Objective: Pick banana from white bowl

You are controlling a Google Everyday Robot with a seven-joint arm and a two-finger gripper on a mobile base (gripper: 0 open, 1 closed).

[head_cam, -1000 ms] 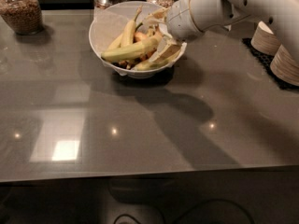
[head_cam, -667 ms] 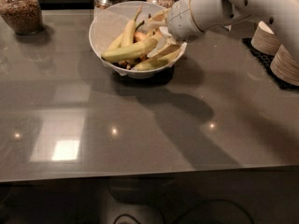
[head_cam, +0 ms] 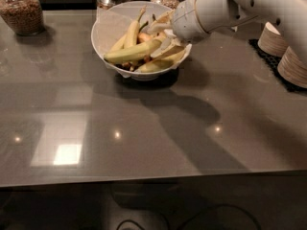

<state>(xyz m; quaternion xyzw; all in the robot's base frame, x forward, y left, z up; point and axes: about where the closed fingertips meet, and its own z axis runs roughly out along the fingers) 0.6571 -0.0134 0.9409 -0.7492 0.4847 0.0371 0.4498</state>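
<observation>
Grey counter (head_cam: pixel 144 143) carries the white bowl (head_cam: pixel 103 30) toward 12 o'clock. Robot arm (head_cam: pixel 249 4) enters from 2 o'clock. Its gripper (head_cam: pixel 162 38) sits inside the bowl at the 3 o'clock side, at the near end of the banana (head_cam: pixel 129 53), which lies across the heap from 9 to 3 o'clock. Jaws' state: partly open. Judged step: securing the grasp. Next move calls for firm closure, then a lift clear of neighbouring fruit.

You see the gripper (head_cam: pixel 161 36) reaching from the right into the white bowl (head_cam: pixel 104 30) on the grey table (head_cam: pixel 144 128), at the right-hand end of the banana (head_cam: pixel 130 52), with stacked beige bowls (head_cam: pixel 283 56) well apart.
</observation>
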